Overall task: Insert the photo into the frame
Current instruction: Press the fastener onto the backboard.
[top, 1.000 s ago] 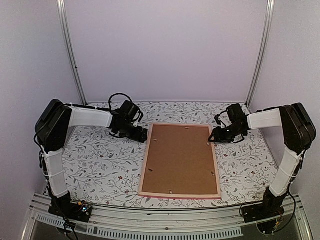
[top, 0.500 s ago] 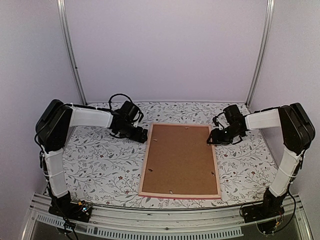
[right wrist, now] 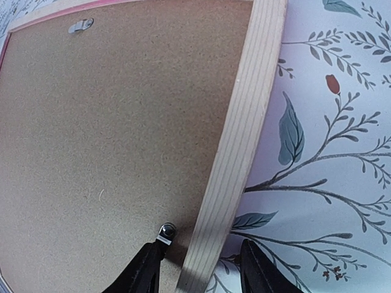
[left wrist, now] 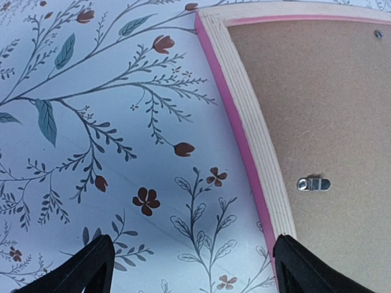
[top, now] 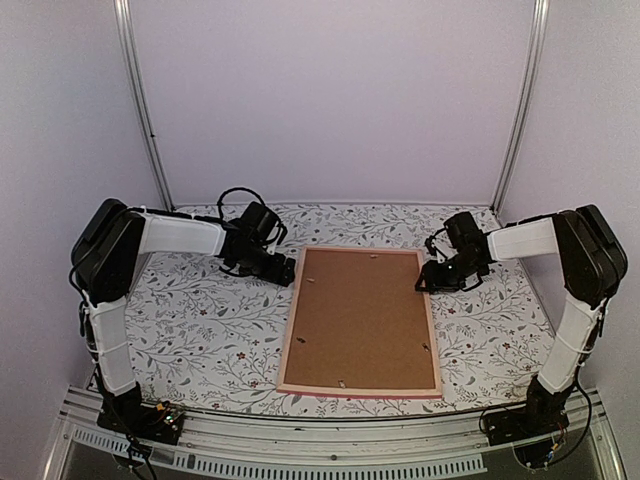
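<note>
The frame (top: 287,340) lies face down on the flowered tablecloth, its pale wooden back and pink outer edge showing. A brown backing board (top: 360,320) fills it, so the photo is hidden. My left gripper (top: 283,270) is open wide at the frame's far left corner. In the left wrist view this gripper (left wrist: 192,268) has one finger over the cloth and the other over the frame's rail (left wrist: 253,140). My right gripper (right wrist: 201,268) is open and straddles the right rail (right wrist: 244,128). Its inner fingertip touches a small metal clip (right wrist: 166,231) on the board.
More metal clips (left wrist: 313,184) (right wrist: 80,25) sit along the board's edges. The patterned tablecloth (top: 200,330) spreads to both sides of the frame. Metal posts (top: 140,100) and pale walls close in the back and sides.
My right gripper has come down a little, onto the frame's right rail, with its jaws slightly narrower. The left arm and the frame have not moved.
</note>
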{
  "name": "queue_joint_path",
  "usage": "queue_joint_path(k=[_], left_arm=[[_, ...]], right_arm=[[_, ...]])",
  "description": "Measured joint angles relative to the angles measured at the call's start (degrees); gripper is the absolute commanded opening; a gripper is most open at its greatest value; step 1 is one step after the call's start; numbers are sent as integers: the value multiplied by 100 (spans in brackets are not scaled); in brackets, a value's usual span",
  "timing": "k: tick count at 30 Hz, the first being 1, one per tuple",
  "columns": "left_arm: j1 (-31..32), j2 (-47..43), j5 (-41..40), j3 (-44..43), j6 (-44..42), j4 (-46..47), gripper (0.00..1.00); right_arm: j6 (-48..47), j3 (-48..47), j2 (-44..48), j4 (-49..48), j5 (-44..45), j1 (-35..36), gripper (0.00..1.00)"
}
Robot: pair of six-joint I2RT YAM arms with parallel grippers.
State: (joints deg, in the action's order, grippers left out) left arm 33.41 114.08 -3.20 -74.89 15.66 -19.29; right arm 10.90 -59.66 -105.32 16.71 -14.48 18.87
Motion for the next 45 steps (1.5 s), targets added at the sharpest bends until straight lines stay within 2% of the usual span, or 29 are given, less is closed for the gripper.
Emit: queue_joint_path(k=[8,18,28,45], left_arm=[[0,11,11,0,0,0,93],[0,42,22,0,0,-4,93],[0,42,22,0,0,-7,93],[0,42,24,7,0,-7,92]], right_arm=[[0,0,-9,-9,144,70,46],[-72,-9,-9,-9,229,101,35],[-284,-39,-9,48,44,-22,33],[-442,-138,-9,260,-289,-181,48]])
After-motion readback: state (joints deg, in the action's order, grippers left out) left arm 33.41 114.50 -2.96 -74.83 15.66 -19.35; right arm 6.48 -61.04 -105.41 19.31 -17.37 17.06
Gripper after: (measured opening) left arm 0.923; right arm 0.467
